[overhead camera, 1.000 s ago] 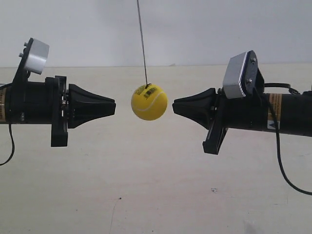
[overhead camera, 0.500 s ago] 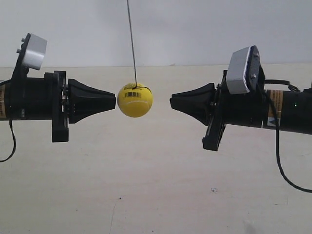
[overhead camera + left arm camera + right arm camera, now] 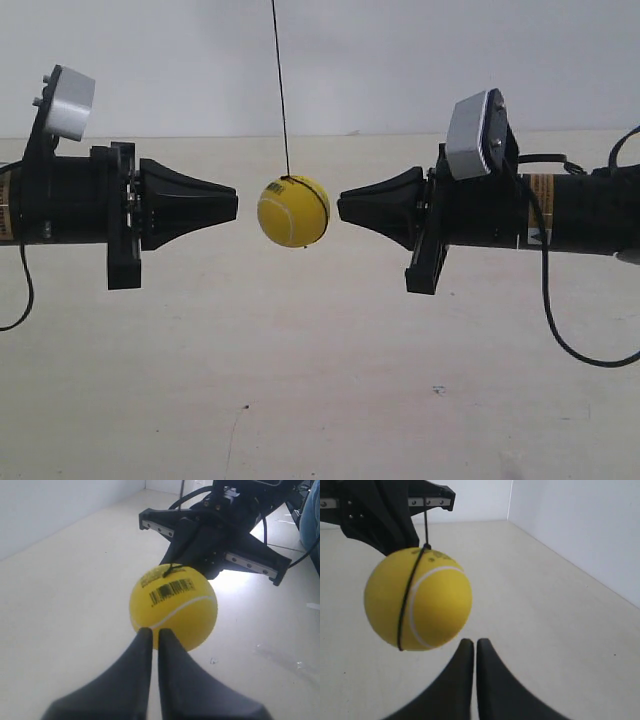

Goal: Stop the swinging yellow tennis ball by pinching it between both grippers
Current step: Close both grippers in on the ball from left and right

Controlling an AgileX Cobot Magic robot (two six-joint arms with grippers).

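Note:
The yellow tennis ball (image 3: 293, 211) hangs on a thin black string (image 3: 280, 90) between the two cone tips. My left gripper (image 3: 236, 208) is the arm at the exterior view's left. It is shut, and its tip stands a small gap short of the ball. My right gripper (image 3: 339, 208) is also shut, with its tip slightly closer to the ball's other side but apart from it. In the left wrist view the ball (image 3: 175, 610) shows its barcode just beyond the closed fingertips (image 3: 151, 630). In the right wrist view the ball (image 3: 420, 600) sits off to one side of the tip (image 3: 471, 641).
A bare beige tabletop (image 3: 320, 380) lies well below both arms, and a white wall (image 3: 400, 60) stands behind. A black cable (image 3: 560, 340) loops down from the right arm; another (image 3: 20, 300) hangs from the left arm.
The ball has swung away from the left tip, back toward the right one, and turned its barcode mostly out of the exterior view. The right arm has moved in toward the ball. The left arm has stayed put.

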